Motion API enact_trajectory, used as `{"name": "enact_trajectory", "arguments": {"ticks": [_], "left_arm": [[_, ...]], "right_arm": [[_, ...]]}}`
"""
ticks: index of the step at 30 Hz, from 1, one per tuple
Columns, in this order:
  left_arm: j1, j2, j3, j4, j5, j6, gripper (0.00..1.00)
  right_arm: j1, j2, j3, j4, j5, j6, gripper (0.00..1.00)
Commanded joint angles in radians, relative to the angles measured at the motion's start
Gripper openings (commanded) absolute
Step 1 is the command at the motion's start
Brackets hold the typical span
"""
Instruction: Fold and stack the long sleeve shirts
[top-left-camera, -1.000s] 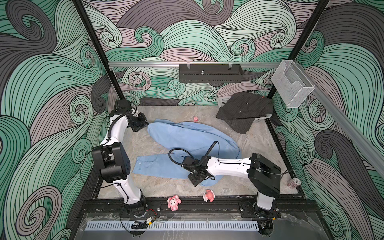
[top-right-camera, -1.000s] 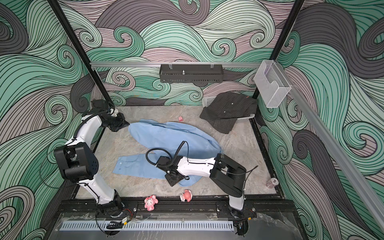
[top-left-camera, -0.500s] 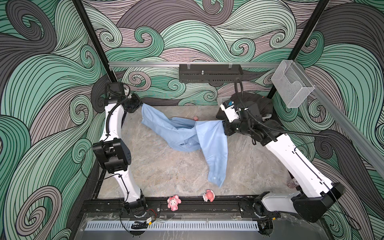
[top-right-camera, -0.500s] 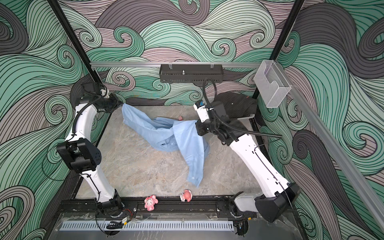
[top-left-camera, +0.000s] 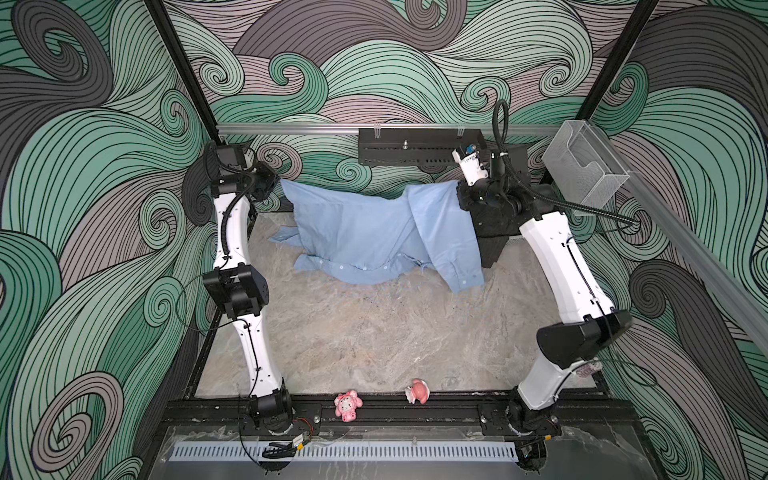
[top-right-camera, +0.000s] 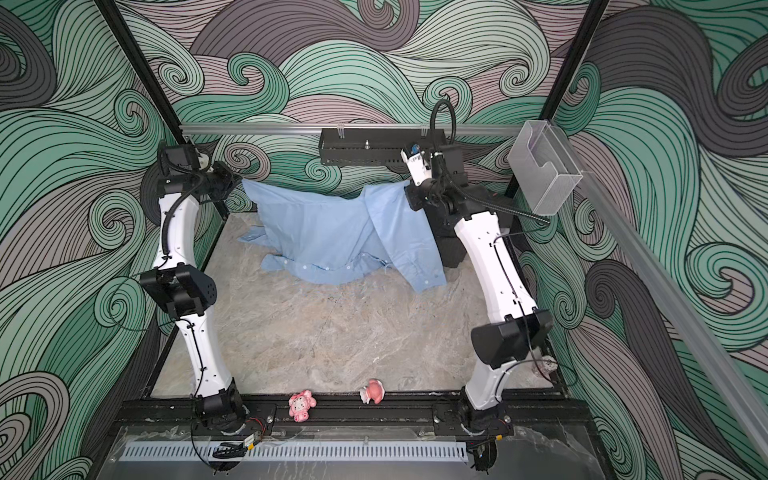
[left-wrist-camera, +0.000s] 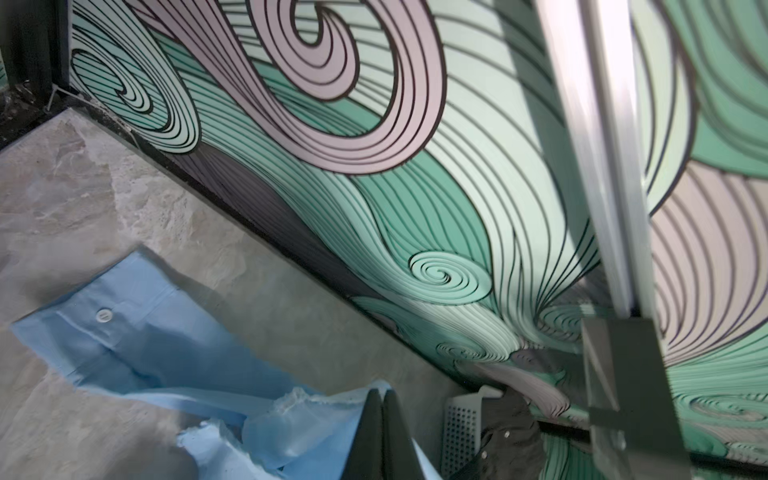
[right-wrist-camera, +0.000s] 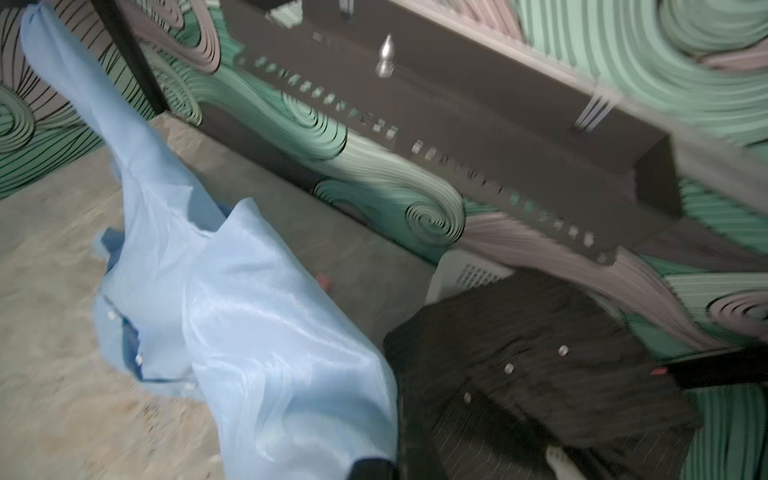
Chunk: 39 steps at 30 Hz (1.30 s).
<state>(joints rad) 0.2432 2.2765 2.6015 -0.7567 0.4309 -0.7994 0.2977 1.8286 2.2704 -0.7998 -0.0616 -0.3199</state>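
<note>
The left gripper (left-wrist-camera: 381, 399) has its two dark fingers pressed flat together on a thin edge of the light blue shirt (left-wrist-camera: 141, 336), and the cloth bunches right at the tips in the left wrist view. The right gripper (top-left-camera: 460, 196) is clamped on the shirt's other upper corner. The right wrist view is blurred, but there the blue fabric runs straight into the dark jaws at the frame's edge. In both top views the two grippers are raised near the back wall, well apart. The shirt hangs between them like a sagging sheet, and its lower edge with the button placket reaches the marbled table (top-left-camera: 374, 332). The dark pinstriped shirt (right-wrist-camera: 536, 374) lies crumpled in the far right corner below the right arm, partly over a white perforated basket (right-wrist-camera: 471, 270). A small pink toy (top-left-camera: 348, 405) and a second pink figure (top-left-camera: 417, 390) sit at the table's near edge, well apart from the cloth.
</note>
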Motion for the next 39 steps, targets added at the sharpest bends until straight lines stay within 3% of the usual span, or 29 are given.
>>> {"name": "enact_trajectory", "arguments": {"ticks": [1,4,7,11,19,23,26,29,35,39], "left_arm": [[0.025,-0.05,0.096,0.207,-0.003,-0.136,0.0],[0.033,-0.123,0.093,0.229,-0.003,-0.099,0.0],[0.032,-0.233,-0.015,0.222,0.016,-0.015,0.0],[0.033,-0.44,-0.375,0.188,0.02,0.064,0.0],[0.028,-0.727,-1.012,-0.035,-0.032,0.15,0.0],[0.03,-0.79,-1.21,-0.119,-0.117,0.225,0.0],[0.037,-0.807,-1.234,-0.144,-0.134,0.246,0.0],[0.035,-0.793,-1.178,-0.071,-0.083,0.198,0.0],[0.018,-0.645,-0.961,0.017,0.009,0.121,0.0],[0.011,-0.535,-0.9,0.094,0.026,0.08,0.0]], "right_arm": [[-0.006,0.004,0.224,0.025,0.051,-0.075,0.0],[-0.001,-0.05,0.209,0.062,0.052,-0.079,0.0],[0.029,-0.151,0.035,0.079,0.076,-0.109,0.0],[0.074,-0.331,-0.347,0.142,0.112,-0.126,0.0],[0.174,-0.572,-0.925,0.104,0.207,-0.198,0.0],[0.2,-0.656,-1.137,0.092,0.276,-0.255,0.0],[0.2,-0.706,-1.197,0.093,0.309,-0.286,0.0],[0.194,-0.694,-1.159,0.124,0.308,-0.292,0.0],[0.169,-0.562,-1.014,0.211,0.267,-0.275,0.0],[0.129,-0.449,-0.948,0.287,0.222,-0.267,0.0]]}}
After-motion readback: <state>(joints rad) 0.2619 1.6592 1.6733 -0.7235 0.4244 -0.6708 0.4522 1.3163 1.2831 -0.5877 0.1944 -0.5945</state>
